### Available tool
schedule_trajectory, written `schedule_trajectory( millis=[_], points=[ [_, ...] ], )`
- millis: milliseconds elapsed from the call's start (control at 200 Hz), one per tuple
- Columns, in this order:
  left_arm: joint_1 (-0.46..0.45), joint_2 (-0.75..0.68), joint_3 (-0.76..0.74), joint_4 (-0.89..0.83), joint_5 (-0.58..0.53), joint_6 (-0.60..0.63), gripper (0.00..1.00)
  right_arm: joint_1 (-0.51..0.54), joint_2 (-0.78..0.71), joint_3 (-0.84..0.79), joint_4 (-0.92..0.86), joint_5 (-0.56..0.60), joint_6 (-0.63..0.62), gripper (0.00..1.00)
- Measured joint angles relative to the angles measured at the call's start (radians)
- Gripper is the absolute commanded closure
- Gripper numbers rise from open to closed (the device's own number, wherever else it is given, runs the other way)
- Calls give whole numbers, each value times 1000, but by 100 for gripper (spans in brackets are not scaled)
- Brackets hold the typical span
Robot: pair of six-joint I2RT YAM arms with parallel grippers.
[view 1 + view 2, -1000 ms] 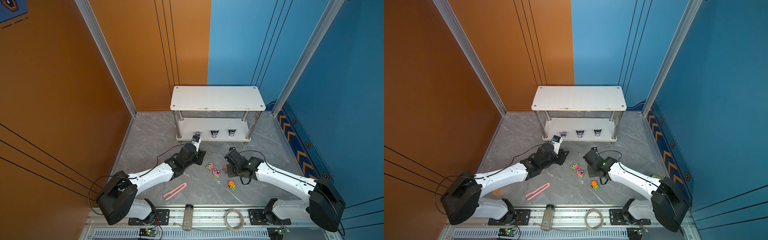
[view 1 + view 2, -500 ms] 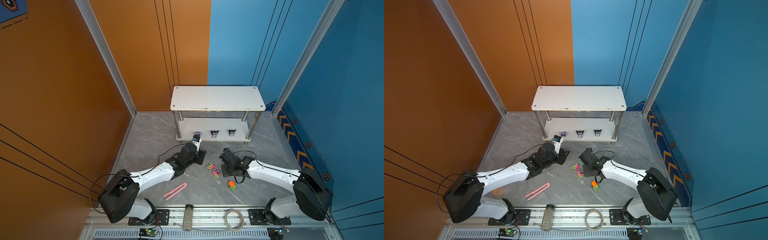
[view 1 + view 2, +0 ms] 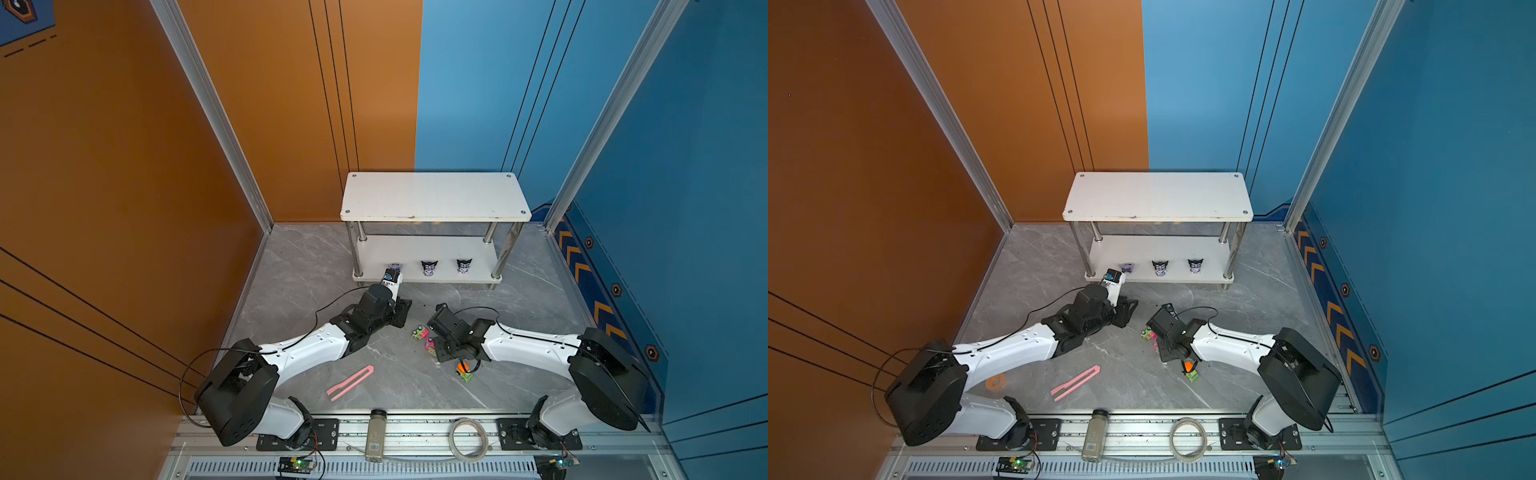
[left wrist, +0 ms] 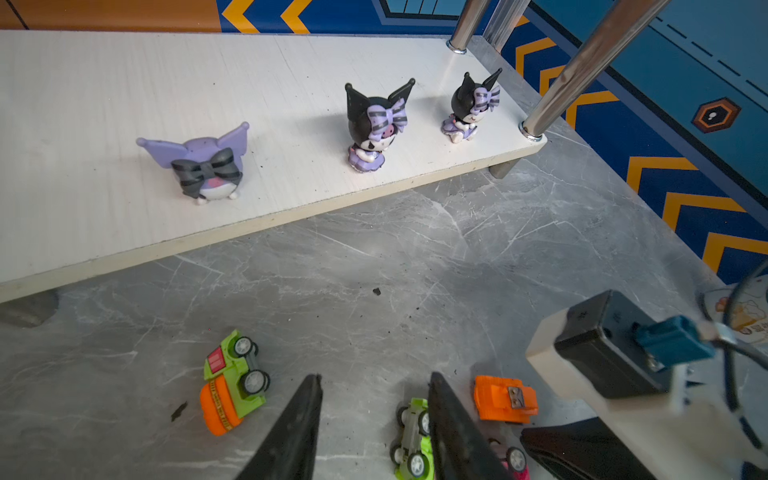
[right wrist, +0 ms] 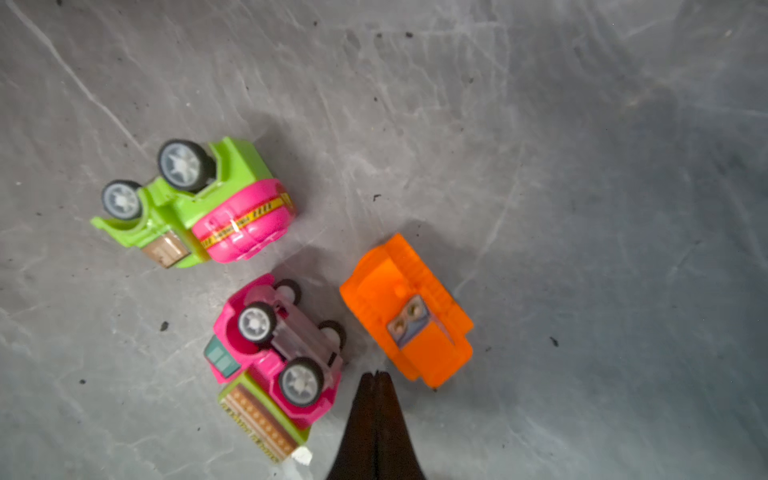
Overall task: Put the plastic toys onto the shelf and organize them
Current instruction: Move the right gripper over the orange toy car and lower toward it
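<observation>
Grey marble floor (image 3: 307,266) between orange and blue walls

At the back stands the white two-tier shelf (image 3: 434,195); along the front edge of its lower tier three figurines stand upright and apart: a pale purple figurine (image 4: 203,170) toward the left end, a black-eared figurine (image 4: 376,124) in the middle, a second black-eared figurine (image 4: 471,110) near the right front leg. The cars lie on the floor before the shelf, between the arms; the right wrist view shows a green-and-pink car (image 5: 195,208) on its side, a pink car (image 5: 278,345) tipped with its wheels showing, an orange car (image 5: 409,311) just beside that; a green-and-orange car (image 4: 235,382) lies on its side apart from them; an orange-and-green car (image 3: 463,372) lies beside the right forearm. The left gripper (image 4: 376,378) is held well above the floor with fingers parted, clamping nothing; the green-and-pink car shows in the gap, close against one finger, contact not clear. The right gripper (image 5: 376,374) has its fingers pressed together, empty, tips between the pink car and the orange car. Nearer the base lies a pink strip (image 3: 351,382); a grey bottle (image 3: 376,434) rests on the rail.
</observation>
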Motion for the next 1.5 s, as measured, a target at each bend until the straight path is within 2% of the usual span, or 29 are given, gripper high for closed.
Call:
schedule_trajectory(
  millis=[145,436,751,916,1297,1502],
  points=[
    [6,0,0,0,8,0,56,-16,-9,-2,-19,24,3,100],
    [10,-11,-5,0,23,0,55,-138,-59,-4,-21,29,0,100],
    [24,-43,-17,-1,27,8,55,16,-96,-4,-17,-4,-17,100],
    [23,-26,-9,0,40,7,55,19,-59,-3,-9,-4,-17,100],
    [-8,41,16,-5,78,27,49,-142,48,41,57,-9,-58,100],
    [-21,106,50,-8,122,45,37,-239,135,98,158,-62,-82,100]
  ],
)
